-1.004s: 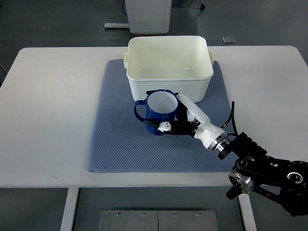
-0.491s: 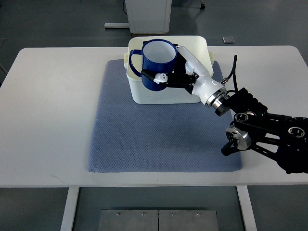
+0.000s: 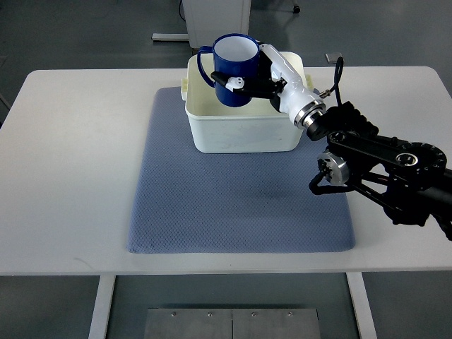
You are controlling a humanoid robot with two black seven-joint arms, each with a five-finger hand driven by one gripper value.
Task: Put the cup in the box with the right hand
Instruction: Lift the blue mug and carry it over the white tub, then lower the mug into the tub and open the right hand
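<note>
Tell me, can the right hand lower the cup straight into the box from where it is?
Probably yes: the right hand holds the cup over the box, whose visible inside looks bare.

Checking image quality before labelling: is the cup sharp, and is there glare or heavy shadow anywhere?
Top view: the blue cup in the right hand is sharp, no motion blur; lighting is soft and even; the white box is bright but its rim stays readable; only a faint shadow on the blue mat.

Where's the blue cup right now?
In the top view the blue cup is held upright in the right hand, up over the far part of the white box, its handle pointing to the picture's left.
</note>
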